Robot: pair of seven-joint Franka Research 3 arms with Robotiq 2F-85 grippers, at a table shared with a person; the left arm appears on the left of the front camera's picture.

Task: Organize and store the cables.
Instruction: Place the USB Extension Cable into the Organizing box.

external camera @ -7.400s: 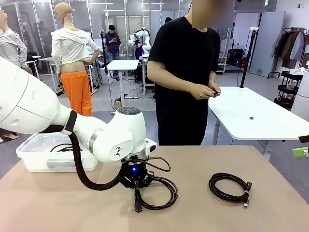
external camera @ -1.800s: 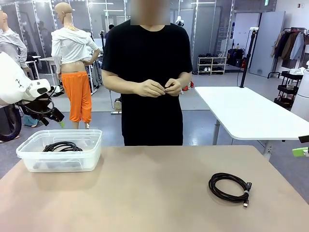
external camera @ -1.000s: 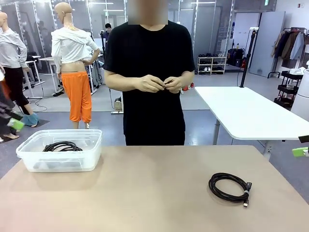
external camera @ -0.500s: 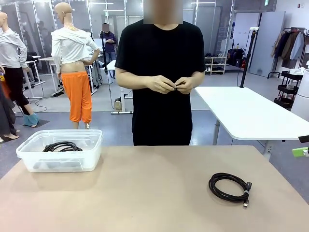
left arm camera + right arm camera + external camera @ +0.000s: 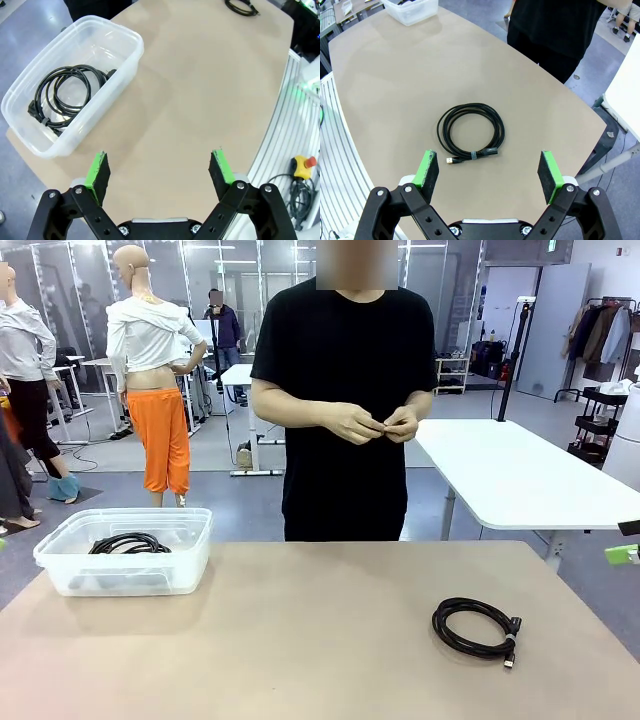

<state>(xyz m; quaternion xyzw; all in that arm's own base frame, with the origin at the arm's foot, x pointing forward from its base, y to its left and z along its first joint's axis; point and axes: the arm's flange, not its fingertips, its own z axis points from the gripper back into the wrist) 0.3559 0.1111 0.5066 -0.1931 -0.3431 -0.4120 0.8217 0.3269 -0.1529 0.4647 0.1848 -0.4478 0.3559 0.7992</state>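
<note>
Left claw: the left gripper (image 5: 159,167) is spread wide open, nothing between the green pads, hanging above the near edge of the table by the tub.
Right claw: the right gripper (image 5: 490,169) is the same deal, jaws fully apart and holding nothing, angled down at the loose cord.
Stored cables: two thin black cables wound into a round coil (image 5: 65,95) are lying flat in the bottom of the clear rectangular plastic tub (image 5: 100,115). From the front you can see them through the tub wall (image 5: 128,542).
Tub: it sits at the table's far left corner (image 5: 130,575), no lid on it.
Loose cable: a third black coiled cable with a small plug end (image 5: 471,132) is flat on the bare tabletop, over on the right side (image 5: 476,628), well apart from the tub and not touching either claw.
Table: tan, smooth top with rounded edges (image 5: 300,640).
Person: standing at the far side in a black T-shirt (image 5: 345,360), right hand (image 5: 350,423) and left hand (image 5: 403,424) brought together at chest height. Can't tell what's pinched between the fingers, too small.
</note>
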